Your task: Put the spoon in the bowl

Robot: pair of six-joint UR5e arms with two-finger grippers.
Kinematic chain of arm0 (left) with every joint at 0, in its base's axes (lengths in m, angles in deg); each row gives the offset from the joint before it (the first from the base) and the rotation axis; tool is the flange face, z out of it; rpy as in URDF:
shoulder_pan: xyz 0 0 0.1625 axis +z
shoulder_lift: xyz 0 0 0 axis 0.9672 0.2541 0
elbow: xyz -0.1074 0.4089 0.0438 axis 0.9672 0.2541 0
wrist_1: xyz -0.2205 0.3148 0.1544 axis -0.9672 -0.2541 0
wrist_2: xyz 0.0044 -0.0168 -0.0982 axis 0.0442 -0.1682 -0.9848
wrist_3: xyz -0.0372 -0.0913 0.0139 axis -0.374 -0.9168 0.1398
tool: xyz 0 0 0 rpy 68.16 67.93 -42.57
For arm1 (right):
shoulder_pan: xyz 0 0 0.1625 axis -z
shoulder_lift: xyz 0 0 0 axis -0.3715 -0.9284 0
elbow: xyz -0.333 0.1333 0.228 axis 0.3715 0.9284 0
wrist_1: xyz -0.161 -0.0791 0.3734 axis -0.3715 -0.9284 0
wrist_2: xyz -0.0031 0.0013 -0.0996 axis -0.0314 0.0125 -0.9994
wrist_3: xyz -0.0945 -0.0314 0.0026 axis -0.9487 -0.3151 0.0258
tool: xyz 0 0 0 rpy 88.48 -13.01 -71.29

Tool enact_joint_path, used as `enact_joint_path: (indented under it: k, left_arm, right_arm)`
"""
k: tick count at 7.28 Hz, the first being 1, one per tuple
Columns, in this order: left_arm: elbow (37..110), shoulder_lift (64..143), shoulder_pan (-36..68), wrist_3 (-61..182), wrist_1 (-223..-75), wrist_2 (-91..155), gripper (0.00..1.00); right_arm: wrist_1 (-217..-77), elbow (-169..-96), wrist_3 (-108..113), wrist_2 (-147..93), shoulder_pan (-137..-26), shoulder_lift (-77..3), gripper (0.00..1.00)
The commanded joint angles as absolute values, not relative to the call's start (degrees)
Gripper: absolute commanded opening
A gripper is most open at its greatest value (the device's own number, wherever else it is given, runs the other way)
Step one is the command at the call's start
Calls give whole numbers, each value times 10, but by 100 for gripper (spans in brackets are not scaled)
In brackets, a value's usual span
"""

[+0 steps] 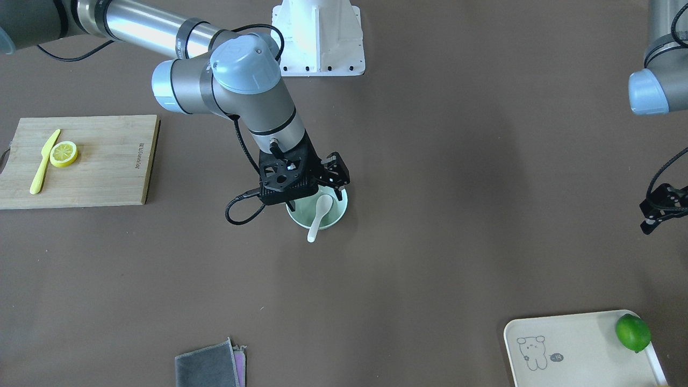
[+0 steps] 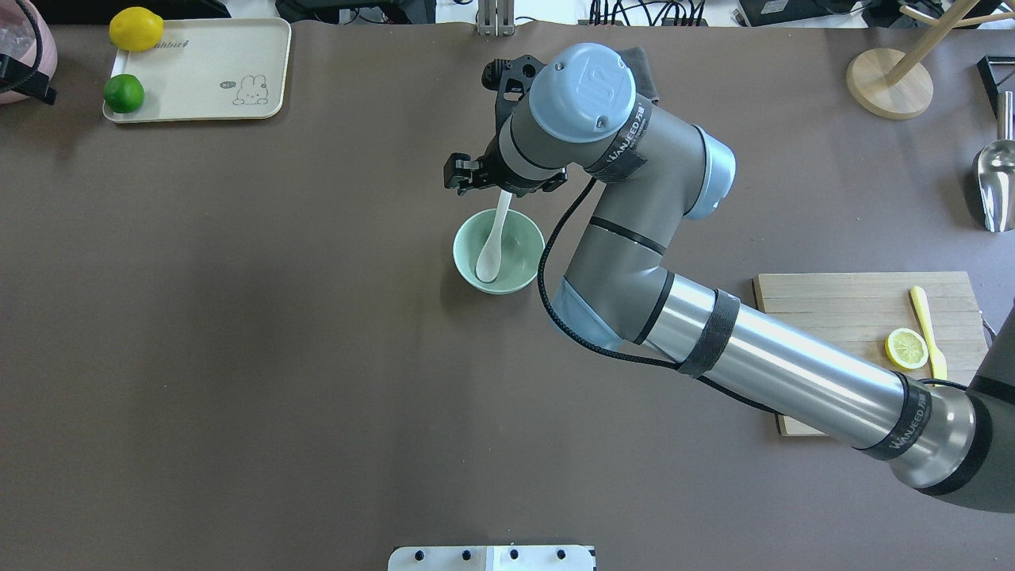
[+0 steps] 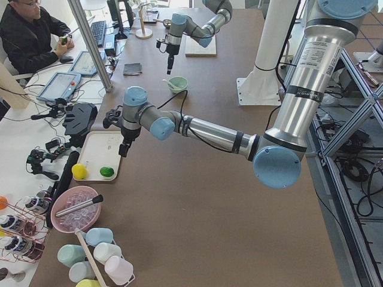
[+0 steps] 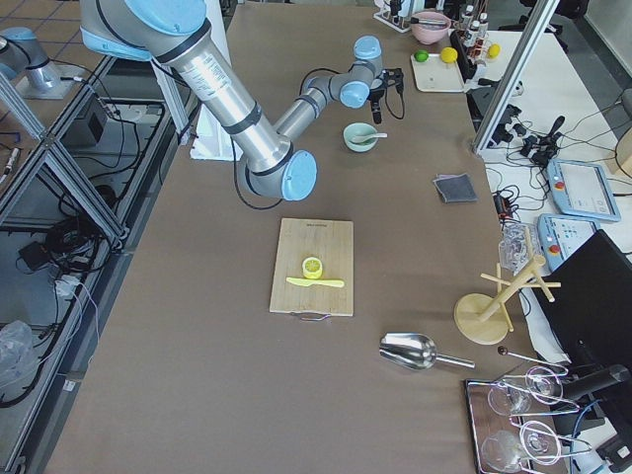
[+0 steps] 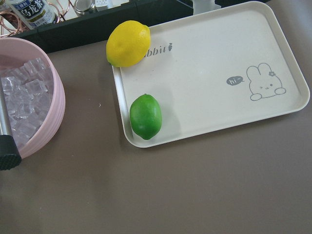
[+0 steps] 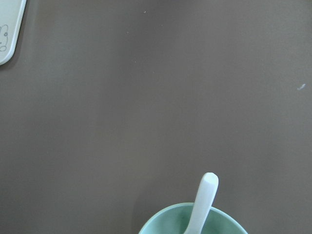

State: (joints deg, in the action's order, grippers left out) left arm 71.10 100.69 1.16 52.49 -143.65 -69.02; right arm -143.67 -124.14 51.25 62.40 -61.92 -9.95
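Writing: tray [image 5: 209,73] has "abbit" printed next to the lemon [image 5: 128,45], which covers the start of the word. "hi~" sits in a bubble by a rabbit drawing. "UR" on the joint cap [image 2: 583,83] of the R arm. The stamp on the cutting board [image 1: 102,161] is too small to read.

Containers: the tray holds the lemon at its far corner and a lime [image 5: 145,116] at the near edge. A pink bowl [image 5: 56,97] beside the tray holds ice cubes [image 5: 24,97]. On the board are a lemon slice [image 1: 64,153] and a yellow knife [image 1: 44,161], touching.

Spoon [image 2: 492,250]: white, glossy. Its scoop is down inside the mint-green bowl [image 2: 464,262] and its handle leans out over the rim. The bowl sits mid tabletop [image 1: 430,242].

Right gripper [image 1: 314,187]: above the bowl's rim, jaws spread, nothing in them. Handle tip is free in the wrist view.

Left gripper [image 3: 124,146]: over bare table beside the tray. Jaws cut off at the frame edge in the front view, so cannot tell their state.
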Motion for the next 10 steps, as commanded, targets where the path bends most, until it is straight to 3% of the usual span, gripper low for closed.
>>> enact_joint_path:
  k: [1,4,8,10]
  left_arm:
    - [715,1006,-13,525,-1435,-755,98]
    - [772,949,-43,591,-1434,-774,98]
    - [788,878,-107,698,-1434,-774,98]
    - [790,879,-159,739,-1343,-799,98]
  right_arm:
    - [-1577,-1355,463,706,-686,-156,100]
    - [-1843,-1513,201,707,-773,-252,100]
    - [-1839,-1534,-100,800,-940,-466,100]
    - [-1767,-1525,-166,844,-995,-565,100]
